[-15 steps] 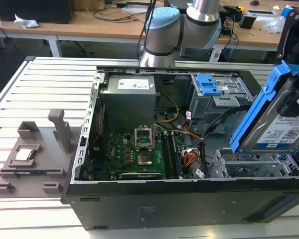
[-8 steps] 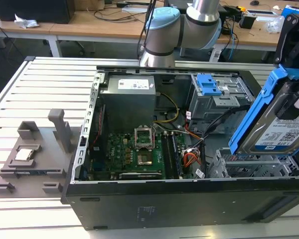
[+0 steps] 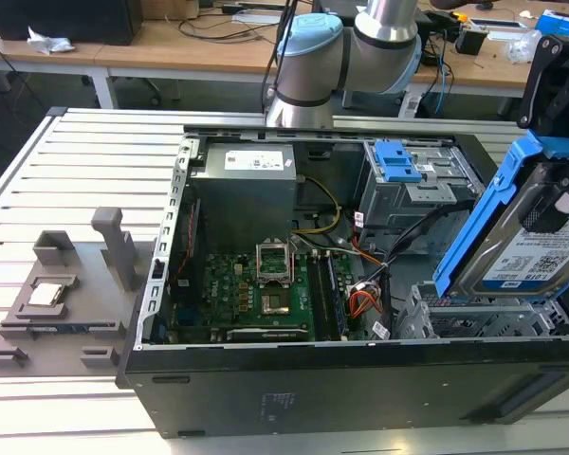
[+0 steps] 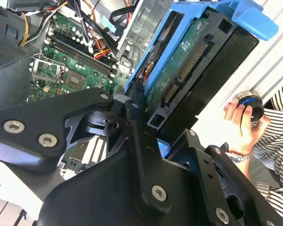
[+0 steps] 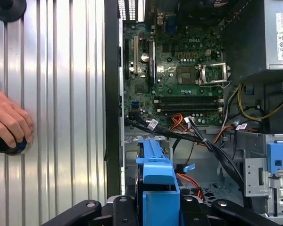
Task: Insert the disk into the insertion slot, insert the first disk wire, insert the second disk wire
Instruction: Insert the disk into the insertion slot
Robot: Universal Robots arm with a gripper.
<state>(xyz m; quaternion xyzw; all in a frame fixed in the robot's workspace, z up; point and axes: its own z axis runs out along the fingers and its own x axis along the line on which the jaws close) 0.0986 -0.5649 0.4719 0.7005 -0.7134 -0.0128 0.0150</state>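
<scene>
In the exterior view you see a black computer case lying open on a slatted aluminium table. At the exterior view's right, the black gripper is clenched on the disk, a flat rectangular hard drive with a white label in a bright blue plastic carrier. The disk is tilted, and its lower end is down at the insertion slot, the low silver perforated metal cage. You cannot tell whether the two touch. Behind the slot stands a taller grey metal cage with a blue latch. A green motherboard lies on the case floor, and a grey plastic fixture sits on the table at the exterior view's left.

In the second wrist view the gripper presses the disk from both sides, and you look at the disk's green circuit side. The motherboard is beyond it. A person's hand holds a round black knob.

In the first wrist view the disk stands between the black fingers, near a bundle of black and orange cables. The hand rests on the knob.
</scene>
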